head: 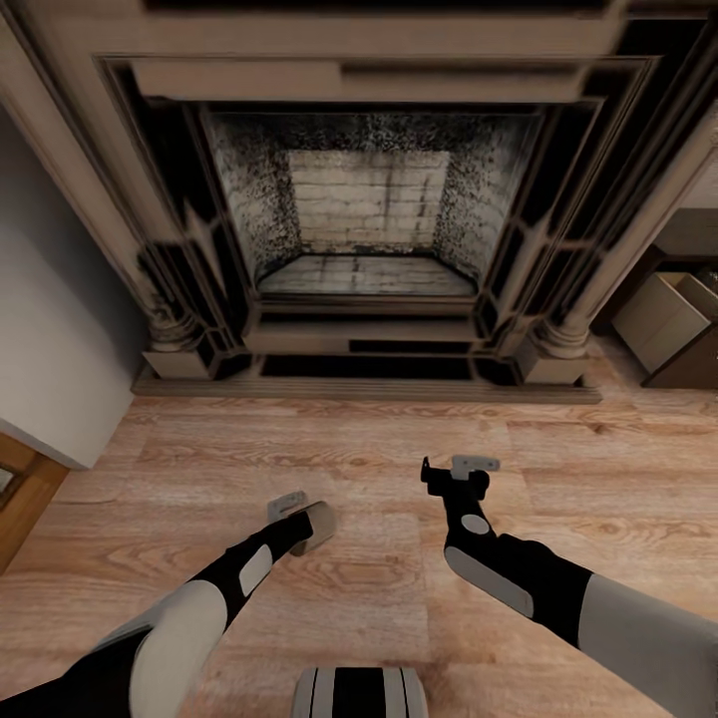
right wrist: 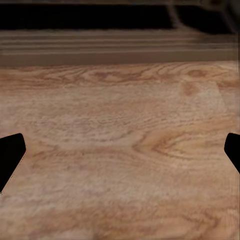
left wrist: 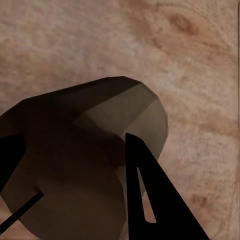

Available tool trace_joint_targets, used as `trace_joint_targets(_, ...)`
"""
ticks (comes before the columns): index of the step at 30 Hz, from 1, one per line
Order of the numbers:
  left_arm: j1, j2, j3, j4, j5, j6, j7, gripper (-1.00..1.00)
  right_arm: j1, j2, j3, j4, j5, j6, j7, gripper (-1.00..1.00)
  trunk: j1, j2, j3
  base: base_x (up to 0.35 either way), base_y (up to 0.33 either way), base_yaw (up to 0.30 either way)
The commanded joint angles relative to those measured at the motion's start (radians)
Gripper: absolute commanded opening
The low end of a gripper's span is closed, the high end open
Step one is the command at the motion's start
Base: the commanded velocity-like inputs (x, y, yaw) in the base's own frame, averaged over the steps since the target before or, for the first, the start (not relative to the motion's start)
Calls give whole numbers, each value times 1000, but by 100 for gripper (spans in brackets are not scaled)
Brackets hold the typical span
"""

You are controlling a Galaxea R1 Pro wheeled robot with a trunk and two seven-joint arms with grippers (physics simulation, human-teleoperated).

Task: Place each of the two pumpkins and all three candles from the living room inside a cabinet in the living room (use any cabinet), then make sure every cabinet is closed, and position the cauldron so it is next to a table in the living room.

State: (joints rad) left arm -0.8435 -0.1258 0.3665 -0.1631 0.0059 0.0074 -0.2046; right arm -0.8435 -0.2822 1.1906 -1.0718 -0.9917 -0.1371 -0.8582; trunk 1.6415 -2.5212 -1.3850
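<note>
A stubby grey-beige candle (head: 317,526) is held well above the wooden floor, and my left gripper (head: 302,515) is shut on it. In the left wrist view the candle (left wrist: 95,145) sits between the dark fingers (left wrist: 150,200), lying tilted, with its thin wick showing. My right gripper (head: 461,471) hangs open over bare floor, and its fingertips (right wrist: 11,155) stand far apart with nothing between them. The dark-brown cabinet (head: 688,364) is at the right edge, with one drawer (head: 660,317) pulled open and showing its pale beige inside. Pumpkins, cauldron and table are out of view.
The ornate beige fireplace (head: 364,229) stands straight ahead, its step (head: 369,389) on the floor. A grey wall (head: 50,299) runs along the left, with a wooden frame (head: 20,489) at its foot. Open plank floor (head: 379,439) lies between me and the fireplace.
</note>
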Motion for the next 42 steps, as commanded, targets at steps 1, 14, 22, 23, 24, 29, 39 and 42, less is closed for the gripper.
trace_joint_targets(1, 0, 1, 5, 0, -1, 1, -3, -100, 0, 4, 4, 4, -11, -16, -3, 100, -1, 0, 3, 0, 0, 0)
trace_joint_targets(14, 0, 2, 5, 11, -1, 3, -2, -100, 7, 14, 5, 38, -70, -27, 3, 100, -6, 3, 54, 0, 0, 0)
trace_joint_targets(22, 0, -12, 3, 15, -3, 5, 7, -100, 7, 34, 6, 50, -84, -26, 3, 100, -10, 5, 84, 0, 0, 0)
trace_joint_targets(23, 0, -13, 3, 15, -2, 5, 8, -100, 7, 35, 6, 51, -84, -26, 3, 100, -10, 5, 88, 0, 0, 0)
trace_joint_targets(24, 0, -14, 3, 19, -2, 4, 10, -100, 7, 37, 6, 52, -85, -26, 3, 100, -11, 5, 92, 0, 0, 0)
trace_joint_targets(29, 0, -15, 3, 40, -1, 2, 12, -100, 7, 41, 8, 54, -85, -26, 3, 100, -13, 7, 112, 0, 0, 0)
trace_joint_targets(39, 0, -15, 3, 50, -3, 2, 9, -100, 8, 55, 43, 64, -85, -24, 4, 100, -18, 9, 150, 0, 0, 0)
trace_joint_targets(42, 0, -14, 3, 51, -3, 2, 8, -100, 7, 57, 64, 68, -84, -25, 3, 100, -19, 10, 162, 0, 0, 0)
